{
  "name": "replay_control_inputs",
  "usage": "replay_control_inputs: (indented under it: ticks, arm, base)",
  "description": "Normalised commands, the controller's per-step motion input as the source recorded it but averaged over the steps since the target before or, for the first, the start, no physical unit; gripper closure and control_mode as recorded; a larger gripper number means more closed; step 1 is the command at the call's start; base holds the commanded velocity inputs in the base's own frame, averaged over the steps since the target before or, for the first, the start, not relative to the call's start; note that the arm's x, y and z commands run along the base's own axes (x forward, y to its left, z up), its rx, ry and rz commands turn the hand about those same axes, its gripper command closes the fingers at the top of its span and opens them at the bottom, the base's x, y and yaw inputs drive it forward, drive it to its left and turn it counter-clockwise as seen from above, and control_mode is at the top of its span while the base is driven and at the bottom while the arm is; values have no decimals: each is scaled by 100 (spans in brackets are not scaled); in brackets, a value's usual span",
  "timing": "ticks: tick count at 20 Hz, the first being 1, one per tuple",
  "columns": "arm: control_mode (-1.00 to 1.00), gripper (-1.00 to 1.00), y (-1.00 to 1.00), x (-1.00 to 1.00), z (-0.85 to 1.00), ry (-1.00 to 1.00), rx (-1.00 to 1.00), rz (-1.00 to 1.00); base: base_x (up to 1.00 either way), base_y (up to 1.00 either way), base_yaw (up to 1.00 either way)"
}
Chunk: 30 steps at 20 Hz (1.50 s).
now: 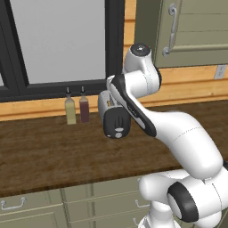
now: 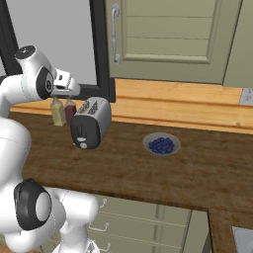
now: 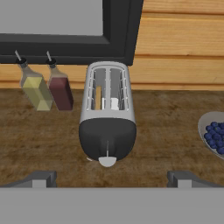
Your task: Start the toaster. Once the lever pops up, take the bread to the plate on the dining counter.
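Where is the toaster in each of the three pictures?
Left base view: the toaster sits mid-picture on the worktop, partly hidden by the arm.
Right base view: it sits left of centre, a bowl of blueberries to its right.
Hand view: it stands in the middle, black end nearest.
Shared landmark: the two bottles beside it.

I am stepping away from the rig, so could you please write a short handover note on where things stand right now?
Gripper: open, empty, hovering above the worktop in front of the toaster.
Silver-grey two-slot toaster: on the dark wooden worktop, black end face toward the arm, by two glass bottles.
Tan bread slice: down in the left slot.
Lever: untouched as far as visible.
Done: approach.
Left: press lever, wait for pop, carry bread to the plate.
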Motion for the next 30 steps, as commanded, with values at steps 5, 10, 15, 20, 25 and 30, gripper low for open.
replay_control_inputs:
  ticks: [5,10,15,20,25,30]
  arm:
    - [-100,-100,0,0,0,0,0,0]
    - [-100,-100,0,0,0,0,0,0]
    - [-100,-100,0,0,0,0,0,0]
    - [-100,-100,0,0,0,0,0,0]
    - [-100,-100,0,0,0,0,0,0]
    - [-100,-100,0,0,0,0,0,0]
  base:
    - [0,0,0]
    - [0,0,0]
    - [0,0,0]
    - [0,0,0]
    - [0,0,0]
    - [0,0,0]
